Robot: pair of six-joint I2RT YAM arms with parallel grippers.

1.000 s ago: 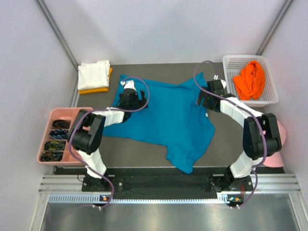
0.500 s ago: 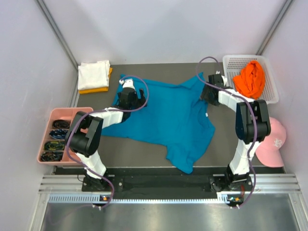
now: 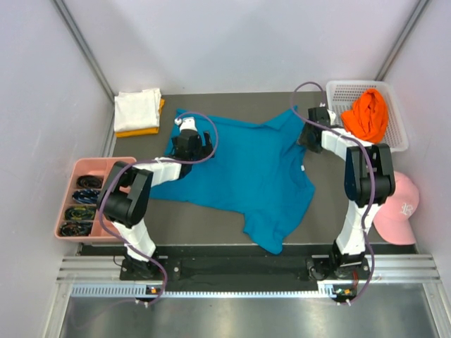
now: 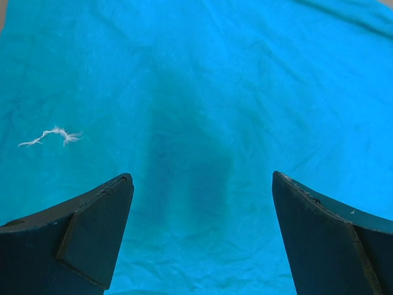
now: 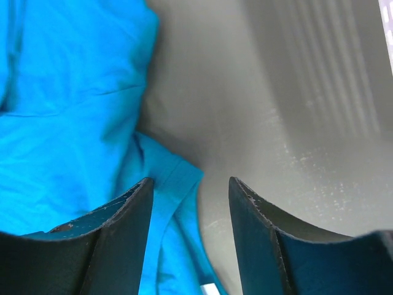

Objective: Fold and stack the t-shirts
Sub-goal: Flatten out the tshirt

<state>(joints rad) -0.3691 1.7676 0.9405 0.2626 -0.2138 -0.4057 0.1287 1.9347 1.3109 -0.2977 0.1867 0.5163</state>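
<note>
Teal shirt point(image 3: 239, 169) lies spread flat mid-table point(image 3: 211, 225), a bit rumpled. The other shirts are off to the sides: white one point(image 3: 137, 107) on a yellow-orange one point(image 3: 137, 131) at the far left corner, orange one point(image 3: 366, 116) bunched in the basket point(image 3: 338, 88) far right.

Left gripper point(image 4: 202, 178) hangs over the shirt's far-left part w/ jaws wide apart, nothing between them but flat cloth below. Right gripper point(image 5: 190, 181) is at the far-right corner of the shirt, jaws part-way apart and straddling a folded edge of cloth. No pinch visible there yet.

Step in hand, prob.: take both far corners for the first fold.
- Right side: get the whole edge thickness between the fingers before squeezing, else only the top layer comes up.
- Left side: sits inboard of the edge, so shift out toward the corner. Grabbing mid-panel would tent the cloth.
- Lift both ends level to keep the fold line straight.

Orientation (my read, the neck isn't clear): small white tag near the right edge suggests the collar faces right and the hem left. The long axis then runs across the table, slightly skewed, w/ one sleeve trailing toward the near edge.
</note>
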